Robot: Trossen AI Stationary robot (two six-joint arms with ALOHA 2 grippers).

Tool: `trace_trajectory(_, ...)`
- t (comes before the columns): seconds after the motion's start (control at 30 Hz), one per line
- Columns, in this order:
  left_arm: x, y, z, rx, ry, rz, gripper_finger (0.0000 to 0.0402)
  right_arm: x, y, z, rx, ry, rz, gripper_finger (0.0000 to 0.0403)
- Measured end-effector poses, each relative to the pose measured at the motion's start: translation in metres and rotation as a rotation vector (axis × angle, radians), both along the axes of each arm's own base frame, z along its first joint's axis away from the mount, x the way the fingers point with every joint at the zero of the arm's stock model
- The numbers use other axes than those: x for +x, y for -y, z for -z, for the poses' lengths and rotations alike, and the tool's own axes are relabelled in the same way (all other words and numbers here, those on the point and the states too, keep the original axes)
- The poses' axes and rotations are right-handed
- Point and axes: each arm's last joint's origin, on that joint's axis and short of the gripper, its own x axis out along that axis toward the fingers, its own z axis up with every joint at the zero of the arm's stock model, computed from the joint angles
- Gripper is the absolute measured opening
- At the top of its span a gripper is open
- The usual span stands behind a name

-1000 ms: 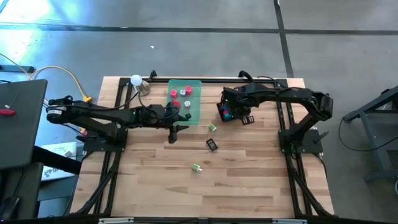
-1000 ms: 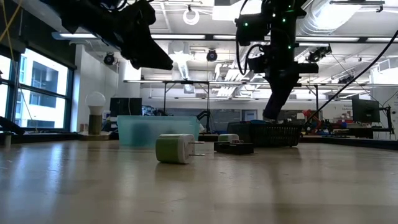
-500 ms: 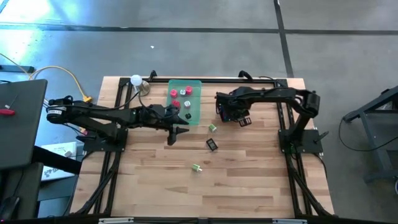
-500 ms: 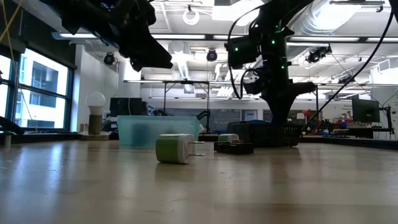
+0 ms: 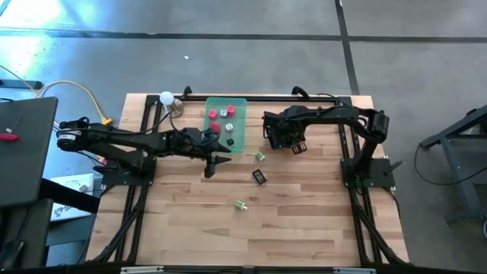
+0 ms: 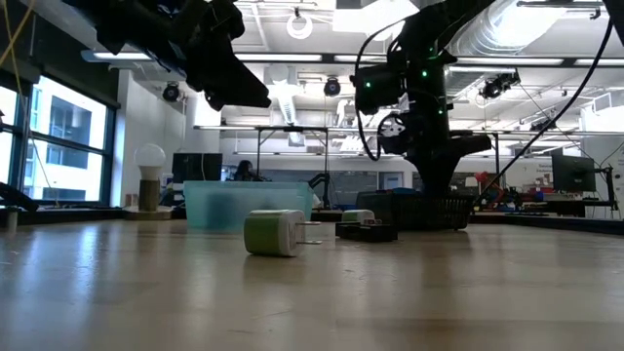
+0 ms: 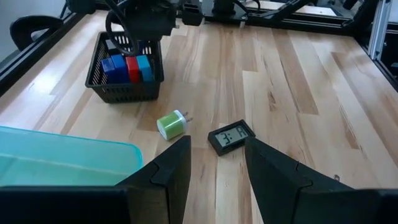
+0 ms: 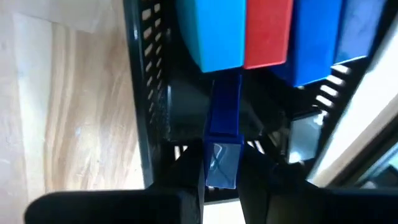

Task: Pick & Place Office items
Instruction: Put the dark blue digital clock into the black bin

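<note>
1. Nearest the table's front edge: a green-and-white cylindrical plug-like piece (image 5: 240, 205) lies loose on the wood.
2. Further back, a black rectangular clock-like piece (image 5: 259, 176) and a second green-and-white piece (image 5: 260, 156) are also unplaced.
3. Left gripper (image 5: 212, 164) hovers above the table beside the translucent green rectangular tray (image 5: 238, 103), fingers apart, holding nothing.
4. Right gripper (image 8: 221, 177) reaches into the black mesh basket (image 7: 99, 62), fingers closed on a slim dark-blue clip-like piece (image 8: 222, 134).
5. Blue and red blocks (image 7: 127, 68) sit in the basket; pink and red pieces (image 5: 221, 115) in the tray (judged: well underway, three loose items left).
</note>
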Motion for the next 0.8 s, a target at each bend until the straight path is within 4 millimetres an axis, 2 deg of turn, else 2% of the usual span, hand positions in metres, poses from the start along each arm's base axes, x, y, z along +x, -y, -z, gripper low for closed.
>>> trace_trajectory(0.17, 0.000, 0.000, 0.000, -0.005, 0.000, -0.002, 0.0144, 0.004, 0.002, 0.007, 0.041, 0.020, 0.010, 0.0058)
trace_trajectory(0.5, 0.000, 0.000, 0.000, -0.025, 0.000, -0.010, 0.0144, 0.010, 0.001, 0.009, 0.026, 0.068, 0.007, 0.0108)
trace_trajectory(0.8, -0.001, 0.000, 0.002, -0.029, -0.026, -0.012, 0.0144, 0.009, 0.003, 0.009, 0.026, 0.061, 0.016, 0.0106)
